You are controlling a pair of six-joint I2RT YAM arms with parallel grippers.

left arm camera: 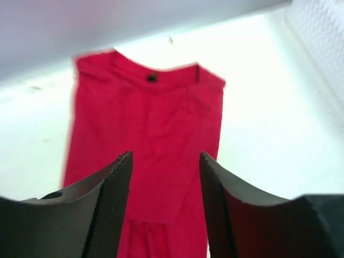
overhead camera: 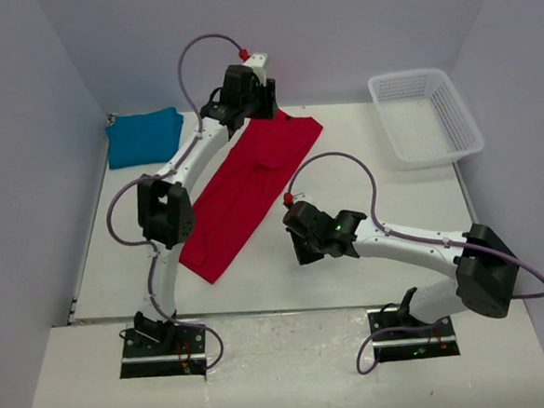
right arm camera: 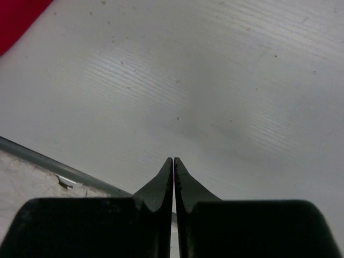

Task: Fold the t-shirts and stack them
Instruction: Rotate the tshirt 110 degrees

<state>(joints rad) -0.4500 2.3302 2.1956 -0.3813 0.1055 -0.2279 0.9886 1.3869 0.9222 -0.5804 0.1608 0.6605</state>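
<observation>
The red t-shirt (overhead camera: 243, 192) lies folded into a long strip, running diagonally across the middle of the table. In the left wrist view the red t-shirt (left arm camera: 150, 123) shows its dark neck label (left arm camera: 152, 77) at the far end. My left gripper (overhead camera: 251, 98) hangs over the shirt's far end; in its own view the left gripper (left arm camera: 164, 156) is open and empty above the red cloth. The teal-blue t-shirt (overhead camera: 142, 136) lies folded at the back left. My right gripper (overhead camera: 303, 248) is shut and empty over bare table; in its own view (right arm camera: 173, 159) a red corner (right arm camera: 16, 16) shows at top left.
A white mesh basket (overhead camera: 425, 117) stands at the back right and also shows in the left wrist view (left arm camera: 322, 32). Walls close the table at the back and both sides. The table's front edge (right arm camera: 54, 166) runs just under my right gripper.
</observation>
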